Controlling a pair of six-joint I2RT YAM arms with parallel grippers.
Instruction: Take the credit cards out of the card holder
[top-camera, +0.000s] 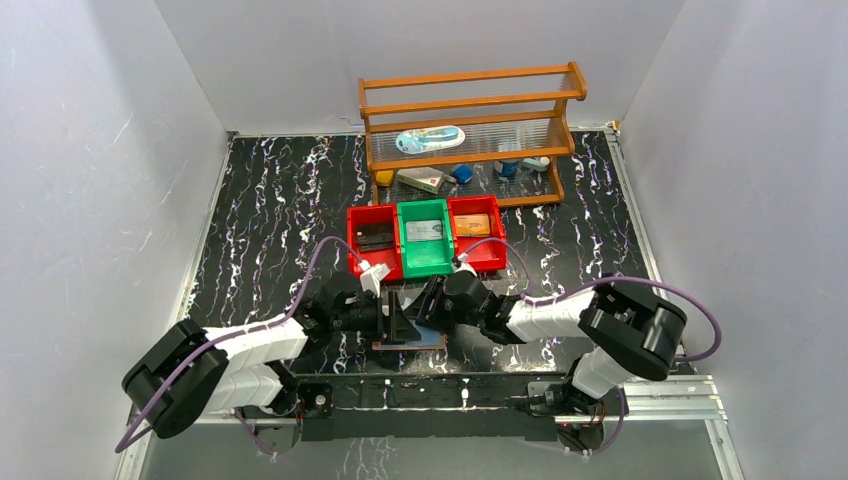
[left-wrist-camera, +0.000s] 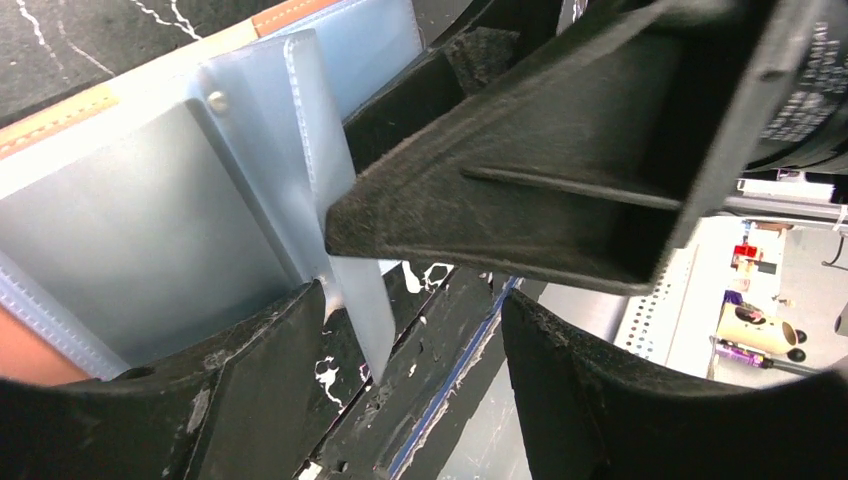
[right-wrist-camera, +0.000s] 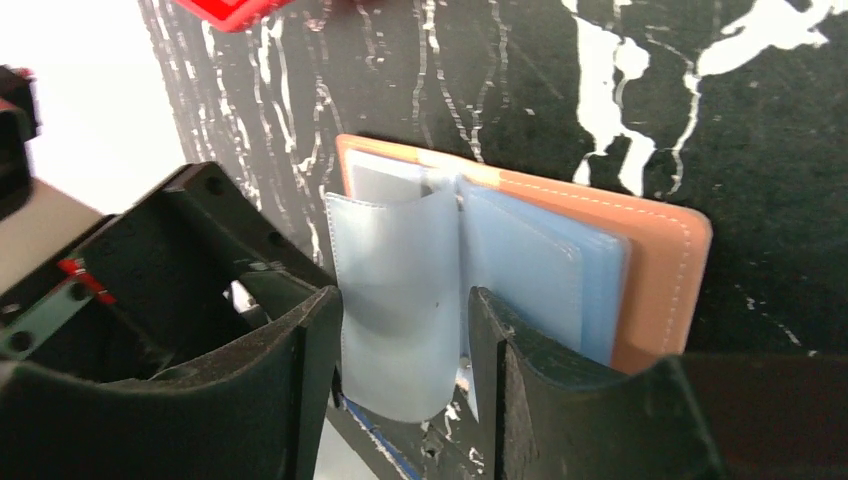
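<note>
The card holder (top-camera: 428, 343), a pinkish-brown wallet (right-wrist-camera: 662, 280), lies open at the table's front edge, its clear bluish sleeves (left-wrist-camera: 150, 230) fanned out. My left gripper (top-camera: 397, 322) and right gripper (top-camera: 426, 302) meet right over it. The right gripper (right-wrist-camera: 405, 295) is open, with one bowed sleeve leaf (right-wrist-camera: 400, 300) between its fingers. The left gripper (left-wrist-camera: 415, 300) is open; a raised sleeve's corner (left-wrist-camera: 365, 330) hangs beside its left finger (left-wrist-camera: 250, 400). Credit cards lie in the bins: black (top-camera: 375, 238), silver-grey (top-camera: 425, 231), orange (top-camera: 473, 225). I see no card in the sleeves.
Two red bins (top-camera: 358, 250) (top-camera: 496, 256) flank a green bin (top-camera: 428, 265) just beyond the grippers. A wooden shelf (top-camera: 470, 100) with small items stands at the back. The right gripper's black finger (left-wrist-camera: 560, 190) fills much of the left wrist view. White walls close in the table.
</note>
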